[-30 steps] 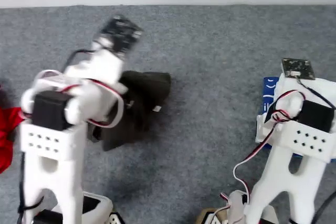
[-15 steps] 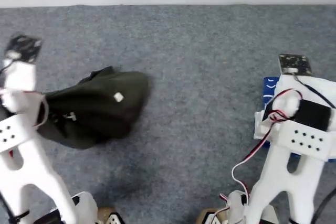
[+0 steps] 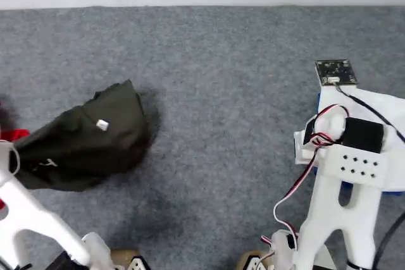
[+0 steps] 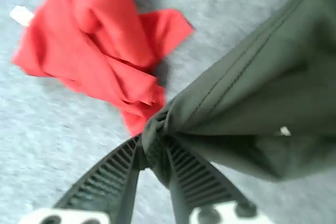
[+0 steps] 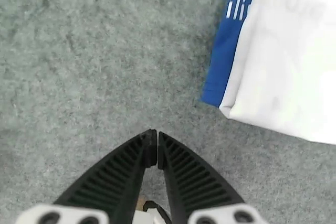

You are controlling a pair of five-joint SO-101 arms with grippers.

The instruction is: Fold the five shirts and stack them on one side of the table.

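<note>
A dark green shirt (image 3: pixel 88 140) lies bunched at the left of the grey table, with a small white tag on top. My left gripper (image 4: pixel 156 157) is shut on a gathered fold of this dark green shirt (image 4: pixel 252 103). A crumpled red shirt (image 4: pixel 100 51) lies just beyond it, and its edge (image 3: pixel 11 135) peeks out at the table's left side. My right gripper (image 5: pixel 157 148) is shut and holds nothing, hovering over bare carpet beside a folded white shirt (image 5: pixel 289 56) resting on a blue shirt (image 5: pixel 228 45).
The grey carpeted table (image 3: pixel 234 93) stretches open through its middle and far side. The right arm's white body (image 3: pixel 345 175) stands over the white and blue shirts at the right edge. A pale wall runs along the far edge.
The left arm has swung left toward the table's edge, dragging the dark green shirt leftward with it. The right arm has shifted slightly left.
</note>
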